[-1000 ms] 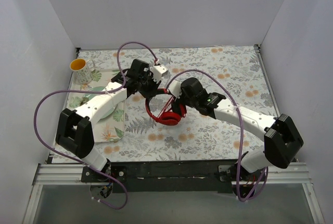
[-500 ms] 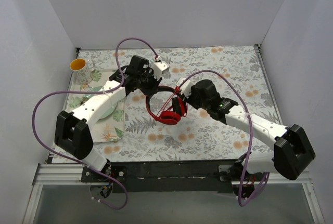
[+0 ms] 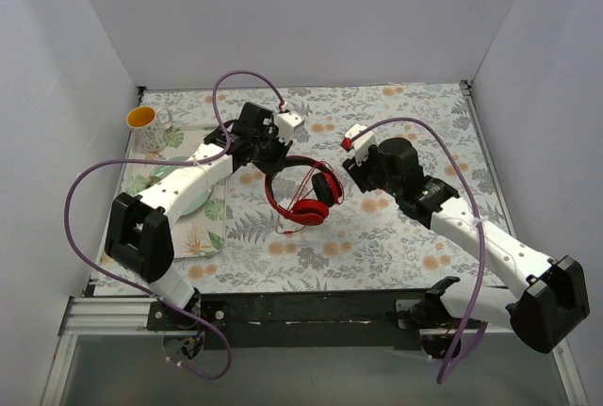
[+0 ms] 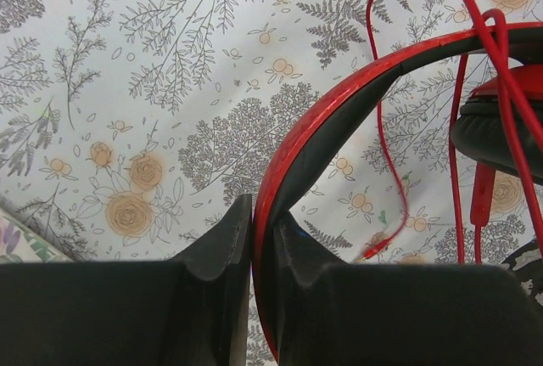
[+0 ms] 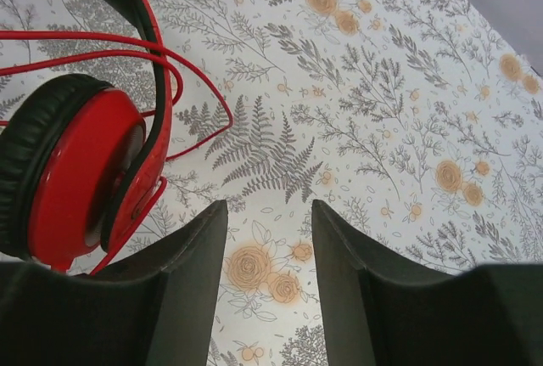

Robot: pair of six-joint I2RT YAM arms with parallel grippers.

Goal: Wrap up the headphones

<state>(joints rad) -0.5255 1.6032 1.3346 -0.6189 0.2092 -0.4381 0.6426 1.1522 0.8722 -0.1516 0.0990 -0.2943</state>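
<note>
The left gripper point(image 4: 253, 239) is clamped on the headband. The headphones point(image 3: 300, 210) hang over the floral table point(image 3: 424, 114) between the two arms, their band curving from that grip toward the ear cups on the right. They are glossy red with black padding, and the thin red cable point(image 4: 379, 128) crosses the band in a few loose strands. Just right of the cups, the right gripper point(image 5: 267, 209) hangs empty with its fingers apart. It looks the better placed to gather the slack cable.
</note>
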